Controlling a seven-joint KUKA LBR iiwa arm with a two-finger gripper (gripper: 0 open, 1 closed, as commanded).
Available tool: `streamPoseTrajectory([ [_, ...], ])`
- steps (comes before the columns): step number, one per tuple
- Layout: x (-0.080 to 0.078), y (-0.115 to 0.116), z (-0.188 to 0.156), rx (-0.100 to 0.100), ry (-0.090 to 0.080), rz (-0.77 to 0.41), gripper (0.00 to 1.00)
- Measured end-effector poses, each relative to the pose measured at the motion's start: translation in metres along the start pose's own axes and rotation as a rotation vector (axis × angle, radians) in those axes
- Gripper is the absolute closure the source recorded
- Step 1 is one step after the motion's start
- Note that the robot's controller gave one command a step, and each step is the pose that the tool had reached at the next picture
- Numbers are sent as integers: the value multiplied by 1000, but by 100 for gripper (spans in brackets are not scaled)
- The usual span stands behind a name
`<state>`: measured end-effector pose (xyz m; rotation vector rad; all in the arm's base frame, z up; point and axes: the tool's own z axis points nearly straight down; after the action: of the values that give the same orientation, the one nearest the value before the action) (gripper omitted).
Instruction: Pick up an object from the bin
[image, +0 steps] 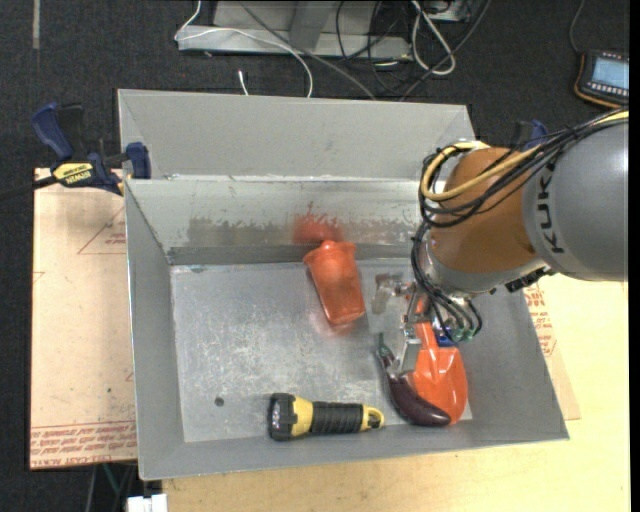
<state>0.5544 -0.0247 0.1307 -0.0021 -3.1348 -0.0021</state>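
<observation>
The gripper (402, 335) hangs low in the near right part of the bin (150, 300), just above a dark purple, eggplant-like thing (418, 406) that lies against a bright orange rounded thing (447, 382). I cannot tell how wide it stands, and nothing is plainly held. This is probably the approach step. The next move calls for settling round one thing and closing.

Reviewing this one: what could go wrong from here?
1. The tool hangs low between the orange cup and an orange thing with a dark curved piece beside it; a grasp here might catch neither.
2. The cup looks rounded, so a bump may roll it away.
</observation>
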Motion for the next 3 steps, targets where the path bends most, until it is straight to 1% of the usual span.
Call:
streamPoseTrajectory([
  [1,-2,0,-4,0,-8,-1,0],
  [2,68,-57,61,-1,-11,235,0],
  [3,67,-50,-4,-1,-11,201,0],
])
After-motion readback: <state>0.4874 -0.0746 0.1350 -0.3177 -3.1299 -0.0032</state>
